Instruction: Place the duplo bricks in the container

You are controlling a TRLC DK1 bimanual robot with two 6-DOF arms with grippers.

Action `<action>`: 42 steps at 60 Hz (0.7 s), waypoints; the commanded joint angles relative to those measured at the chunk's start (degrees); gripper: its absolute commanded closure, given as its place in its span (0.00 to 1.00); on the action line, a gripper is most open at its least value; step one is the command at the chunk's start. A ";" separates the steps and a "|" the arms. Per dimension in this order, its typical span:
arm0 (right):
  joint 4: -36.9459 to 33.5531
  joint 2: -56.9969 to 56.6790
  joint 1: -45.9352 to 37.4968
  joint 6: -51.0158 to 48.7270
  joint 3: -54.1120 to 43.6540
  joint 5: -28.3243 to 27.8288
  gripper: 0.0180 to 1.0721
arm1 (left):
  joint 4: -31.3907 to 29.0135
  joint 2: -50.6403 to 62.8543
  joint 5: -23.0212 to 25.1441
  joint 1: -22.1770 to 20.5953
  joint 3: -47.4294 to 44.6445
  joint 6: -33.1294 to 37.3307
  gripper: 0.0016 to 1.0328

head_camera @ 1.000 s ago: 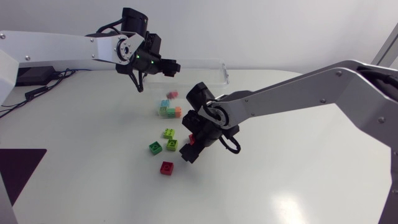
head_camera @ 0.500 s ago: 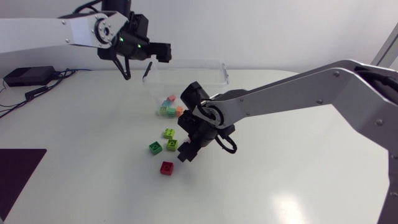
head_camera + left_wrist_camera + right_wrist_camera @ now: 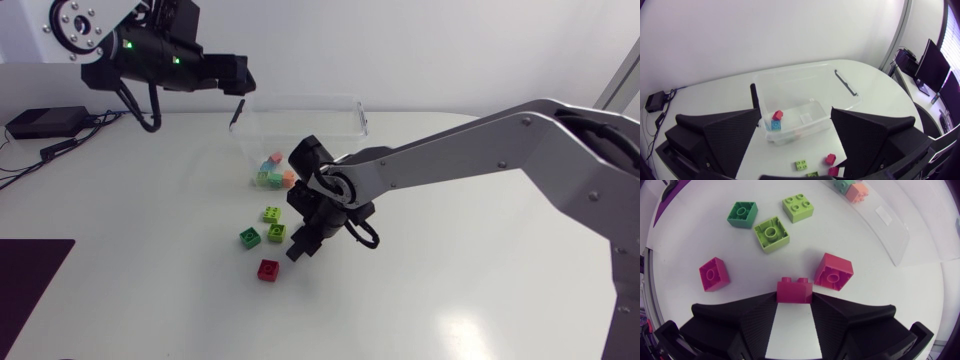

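My right gripper (image 3: 794, 299) is low over the table and shut on a dark red duplo brick (image 3: 795, 288). Ahead of it lie two more red bricks (image 3: 834, 272) (image 3: 714, 273), two lime ones (image 3: 771, 234) (image 3: 798, 207) and a green one (image 3: 742, 214). In the head view this gripper (image 3: 303, 243) sits beside the loose bricks, with a red brick (image 3: 268, 269) in front. The clear container (image 3: 300, 128) holds several bricks (image 3: 272, 167). My left gripper (image 3: 238, 88) hangs open, high beside the container's left end; from its wrist I look down into the container (image 3: 842, 86).
The container's black handle (image 3: 845, 83) lies along its left end. A black box with cables (image 3: 40, 122) sits at the table's left edge. Bare white tabletop spreads to the front and right.
My right gripper has shut on the red brick. My left arm has risen and drawn back to the left from over the container, its fingers opening.
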 commanded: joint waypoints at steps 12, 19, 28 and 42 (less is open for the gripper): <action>-2.59 -10.65 -2.17 1.08 -3.85 0.26 0.59 | -8.31 -10.04 0.60 -2.46 -13.62 1.90 0.05; -4.18 -14.78 -3.13 1.43 -3.59 0.18 0.59 | -10.94 -12.24 0.60 -4.22 -18.63 2.60 0.05; -6.90 -18.91 -4.10 1.96 -1.31 0.26 0.59 | -13.32 -12.32 0.60 -7.12 -24.52 3.04 0.07; -10.06 -20.31 -5.68 2.14 3.79 0.26 0.59 | -5.23 -10.83 0.51 -7.39 -33.13 9.54 0.07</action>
